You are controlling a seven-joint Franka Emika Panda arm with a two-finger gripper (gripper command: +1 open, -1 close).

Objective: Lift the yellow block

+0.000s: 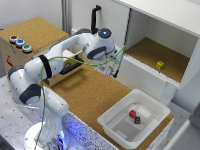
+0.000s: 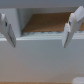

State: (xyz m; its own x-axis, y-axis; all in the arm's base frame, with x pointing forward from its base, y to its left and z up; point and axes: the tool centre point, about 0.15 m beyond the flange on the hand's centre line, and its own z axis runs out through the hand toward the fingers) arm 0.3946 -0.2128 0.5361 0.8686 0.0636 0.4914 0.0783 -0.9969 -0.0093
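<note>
exterior view shows the yellow block [image 1: 160, 65] sitting alone on the brown floor of the open shelf [image 1: 150, 52], toward the exterior view's right end of that floor. it is a tiny cube, so it has no long side to line up with.

my gripper [image 2: 39, 29] is not at the block yet. my arm [image 1: 60, 57] bends over the brown table top, and its wrist end sits just outside the shelf's open front, toward the exterior view's left of the block. so the block lies deeper in the shelf and off to the exterior view's right of my tool.

in the wrist view my two fingers [image 2: 71, 27] are spread wide apart with nothing between them. past them i see the white shelf edge and the brown floor, but not the block.

the white bin [image 1: 112, 120] sits close to the shelf unit's front, at the table's right end. it holds the red block [image 1: 132, 113] and the small dark cube [image 1: 137, 120]. i think i must leave those alone.
</note>
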